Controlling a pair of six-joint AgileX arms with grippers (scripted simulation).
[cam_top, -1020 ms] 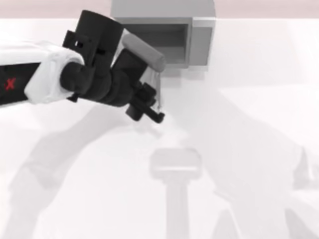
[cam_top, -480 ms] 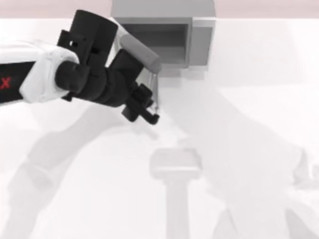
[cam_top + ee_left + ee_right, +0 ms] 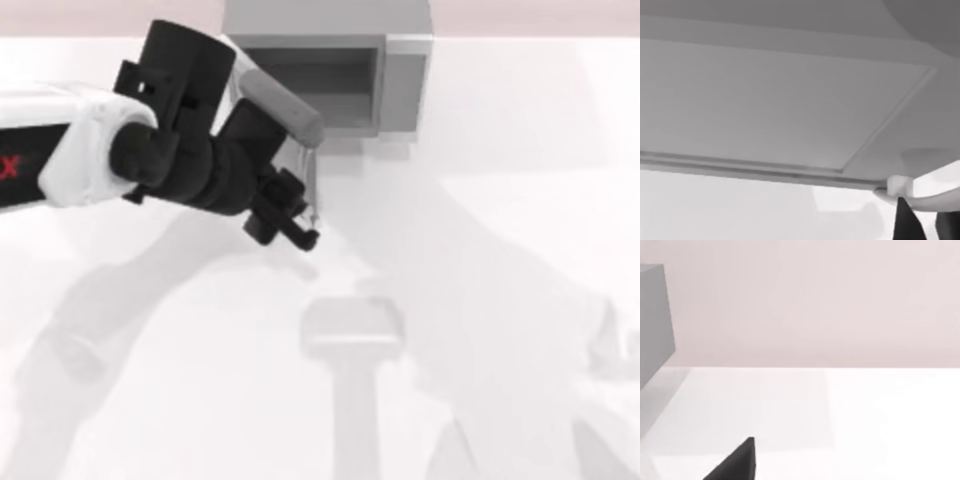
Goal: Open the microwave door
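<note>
The grey microwave [image 3: 330, 25] stands at the table's back centre, its dark cavity [image 3: 320, 85] exposed. The microwave door [image 3: 285, 105] is swung out toward the left, hinged at the cavity's left side. My left gripper [image 3: 303, 232] sits at the door's free edge, shut on the pale bar handle [image 3: 316, 180]. In the left wrist view the door's windowed panel [image 3: 765, 100] fills the picture, and the handle [image 3: 900, 186] lies across my left gripper [image 3: 927, 225]. My right gripper [image 3: 740, 462] is outside the top view and shows only as a dark tip.
The narrow control panel [image 3: 408, 90] is on the microwave's right side. The white table [image 3: 480, 250] spreads in front and to the right, with only shadows on it. The right wrist view catches the microwave's grey side [image 3: 652, 320] and a pale wall.
Over the last second my left gripper has moved a little left and toward the front with the handle, and the door has swung slightly wider. Almost nothing has moved in the last half second.
</note>
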